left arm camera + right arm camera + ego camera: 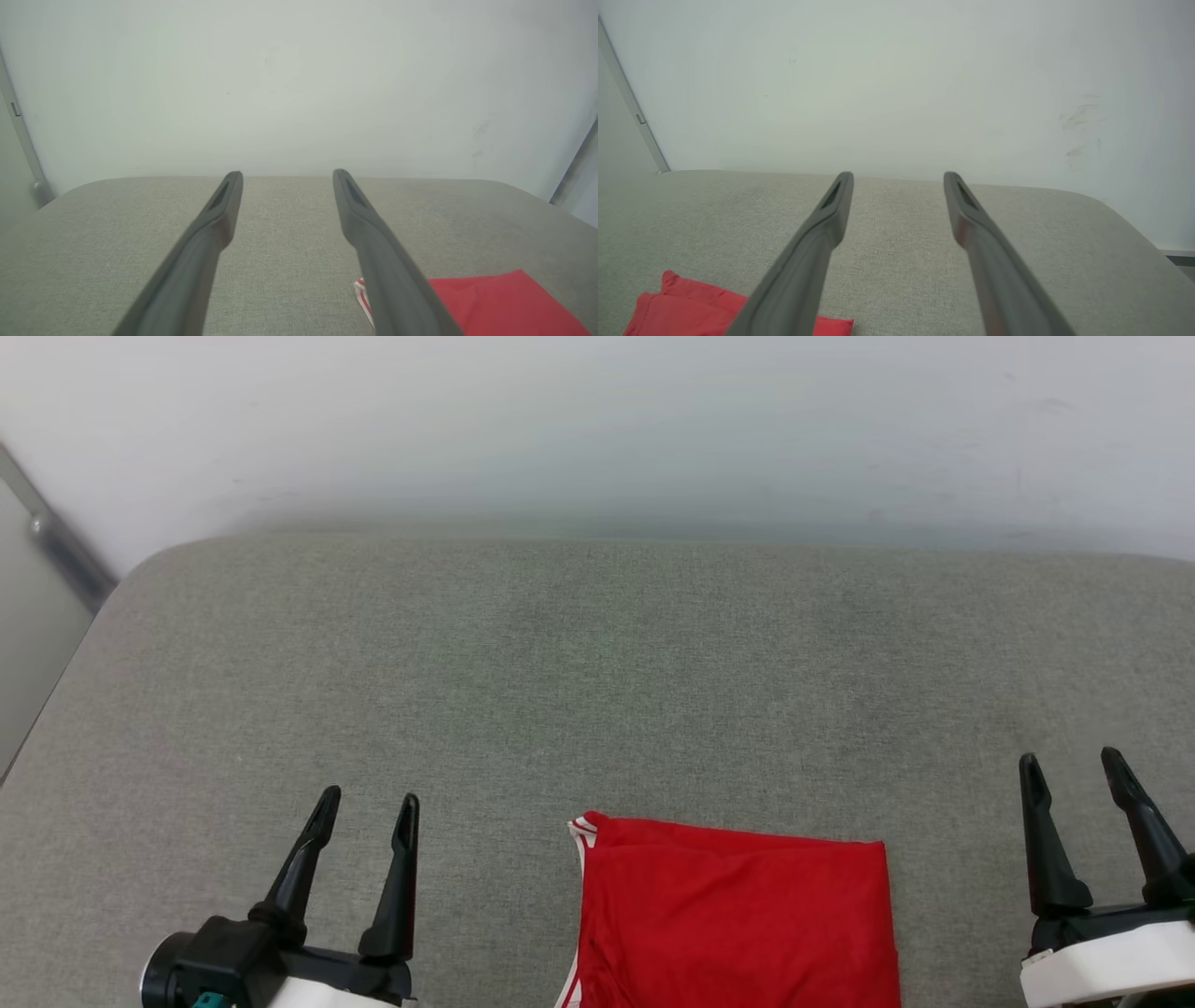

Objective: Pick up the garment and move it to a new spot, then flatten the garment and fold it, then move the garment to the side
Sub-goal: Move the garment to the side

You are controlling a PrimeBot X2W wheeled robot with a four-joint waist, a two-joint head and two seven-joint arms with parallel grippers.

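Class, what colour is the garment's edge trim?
The trim is white with red stripes; head view shows it best.

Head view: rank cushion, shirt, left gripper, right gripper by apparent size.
1. cushion
2. shirt, cut off at the bottom edge
3. left gripper and right gripper: alike, both cropped, not ranked

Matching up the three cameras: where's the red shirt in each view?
Head view: shirt at bottom centre, cut off by the bottom edge.
Left wrist view: shirt in the lower right corner.
Right wrist view: shirt in the lower left corner.
Shared landmark: far edge of the grey cushion against the white wall, across every view.
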